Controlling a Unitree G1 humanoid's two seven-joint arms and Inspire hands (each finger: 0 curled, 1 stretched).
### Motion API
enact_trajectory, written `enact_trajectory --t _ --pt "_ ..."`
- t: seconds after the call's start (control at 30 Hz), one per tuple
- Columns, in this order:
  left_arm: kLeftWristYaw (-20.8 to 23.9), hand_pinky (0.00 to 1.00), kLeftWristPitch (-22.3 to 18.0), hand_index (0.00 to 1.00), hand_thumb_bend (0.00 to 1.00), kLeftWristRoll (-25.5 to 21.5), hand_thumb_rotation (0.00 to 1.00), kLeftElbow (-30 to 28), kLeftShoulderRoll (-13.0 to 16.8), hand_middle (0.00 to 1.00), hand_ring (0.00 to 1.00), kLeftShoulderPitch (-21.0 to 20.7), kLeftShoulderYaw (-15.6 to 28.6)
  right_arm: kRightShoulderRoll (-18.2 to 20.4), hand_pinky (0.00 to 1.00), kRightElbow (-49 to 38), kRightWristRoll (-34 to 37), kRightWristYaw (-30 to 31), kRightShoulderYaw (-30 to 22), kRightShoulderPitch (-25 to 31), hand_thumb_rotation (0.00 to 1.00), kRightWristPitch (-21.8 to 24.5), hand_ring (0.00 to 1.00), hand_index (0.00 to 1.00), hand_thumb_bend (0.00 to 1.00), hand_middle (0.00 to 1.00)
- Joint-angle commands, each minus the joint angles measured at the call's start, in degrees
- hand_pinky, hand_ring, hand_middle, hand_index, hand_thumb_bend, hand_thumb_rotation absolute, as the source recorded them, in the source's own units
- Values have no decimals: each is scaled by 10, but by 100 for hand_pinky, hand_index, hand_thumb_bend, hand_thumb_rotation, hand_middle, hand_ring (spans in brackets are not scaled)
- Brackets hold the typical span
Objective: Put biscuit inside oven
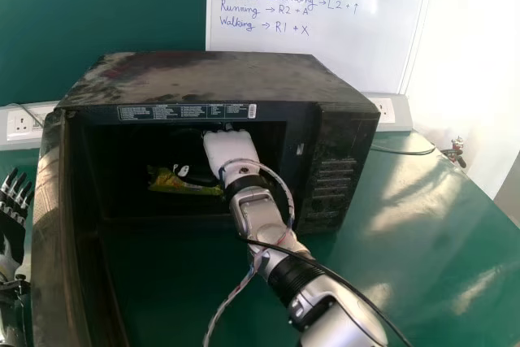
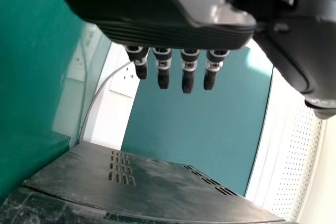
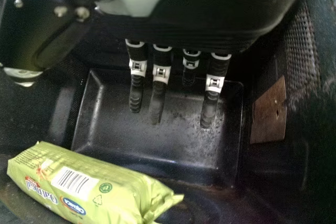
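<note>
Inside the open microwave oven [image 1: 203, 75], the right hand [image 1: 230, 150] reaches in from the front, back of the hand showing. The green-yellow biscuit packet [image 1: 183, 182] lies on the oven floor, to the left of that hand. In the right wrist view the right hand [image 3: 159, 72] has straight fingers with nothing in them, and the biscuit packet [image 3: 89, 184] lies apart from them. At the head view's left edge, outside the oven, is the left hand [image 1: 14, 213]; its fingers [image 2: 188, 72] are extended and hold nothing in the left wrist view.
The oven's door [image 1: 53, 241] stands swung out on the left, between the left hand and the cavity. Control panel and vents are at the oven's right. A green table [image 1: 422, 258] lies under it; a whiteboard [image 1: 317, 38] and wall sockets [image 1: 383, 110] are behind.
</note>
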Motion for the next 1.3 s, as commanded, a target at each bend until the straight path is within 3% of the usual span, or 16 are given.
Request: enact_trajectory --t 0.0,0.17,0.37,0.6,0.77,1.27 --pt "-1 37 2 75 27 -11 75 40 -51 66 58 50 2 -4 67 -16 1 13 3 10 69 7 72 78 95 75" --pt "3 37 1 75 27 -9 75 40 -52 66 58 50 2 -11 75 -49 5 36 -2 25 74 16 79 85 95 84" --pt "-1 35 3 75 27 -11 75 40 -52 65 57 49 2 -31 76 -109 6 47 -6 57 82 13 82 88 96 86" --pt "0 34 1 74 27 -9 75 43 -51 64 56 47 2 -50 77 -186 1 60 -7 103 84 22 83 89 98 87" --pt "4 38 2 74 28 -9 74 39 -52 65 57 48 2 -63 80 -243 -3 92 -9 133 86 37 86 91 97 90" --pt "2 34 3 76 28 -8 75 42 -53 65 57 46 1 -105 87 -381 -16 168 -24 198 88 55 91 95 94 93"
